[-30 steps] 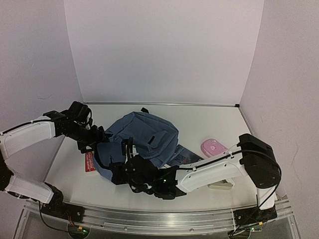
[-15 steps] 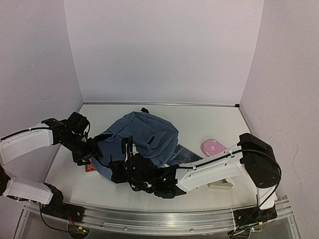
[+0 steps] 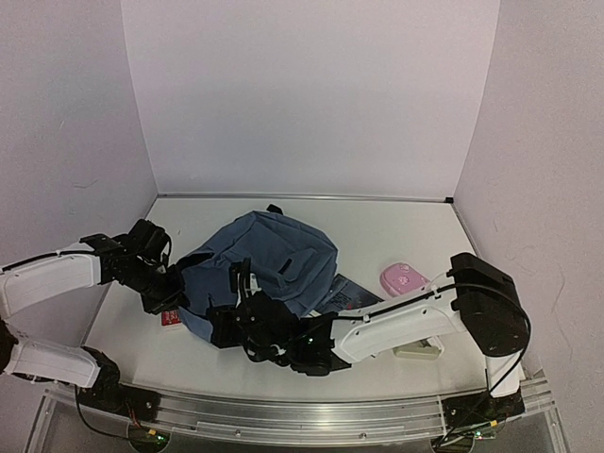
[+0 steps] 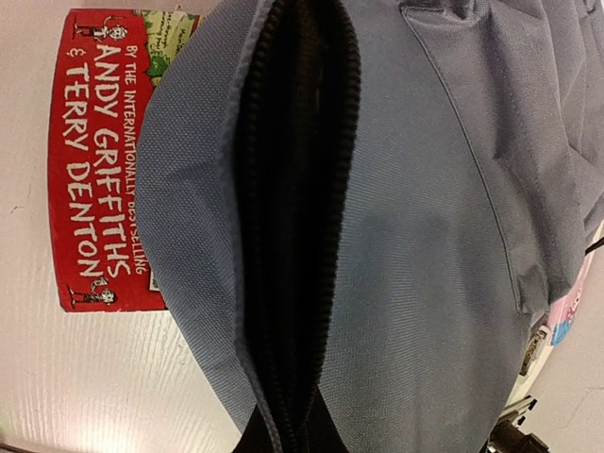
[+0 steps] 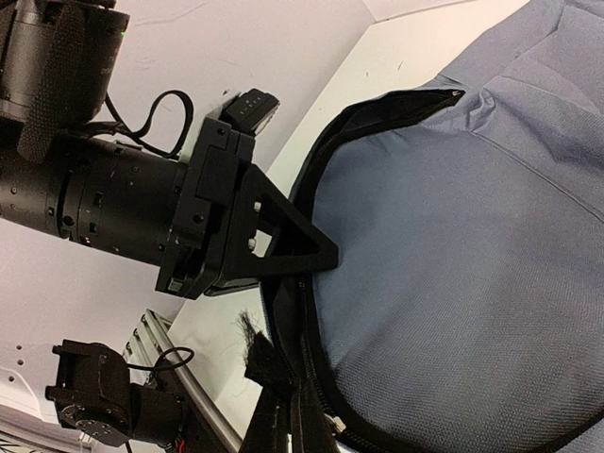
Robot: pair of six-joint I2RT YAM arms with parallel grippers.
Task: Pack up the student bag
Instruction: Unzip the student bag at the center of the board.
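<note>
- The student bag (image 3: 278, 260) is seen lying on the white table (image 3: 396, 226), left of centre. It is a soft slate-blue backpack, and its top end is turned toward the left arm.
- In the left wrist view the bag (image 4: 425, 236) is shown with its black zip parted into a narrow slit. Only darkness can be made out inside.
- The left rim of the opening is pinched by the left gripper (image 3: 176, 291). In the right wrist view that gripper (image 5: 326, 257) is seen closed tight on the black zip edge.
- The near-left rim of the bag (image 5: 453, 245) is clamped by the right gripper (image 3: 226, 321). Its jaws (image 5: 283, 415) are shut on the trim at the bottom of its own view.
- A red paperback (image 4: 94, 160) lies flat on the table at the bag's left side, and its right part is covered by the fabric.
- A dark booklet (image 3: 349, 294) is tucked against the bag's right edge.
- A pink oval object (image 3: 403, 278) rests on the table further right, apart from the bag.
- A pale object (image 3: 415, 351) is partly hidden under the right arm.
</note>
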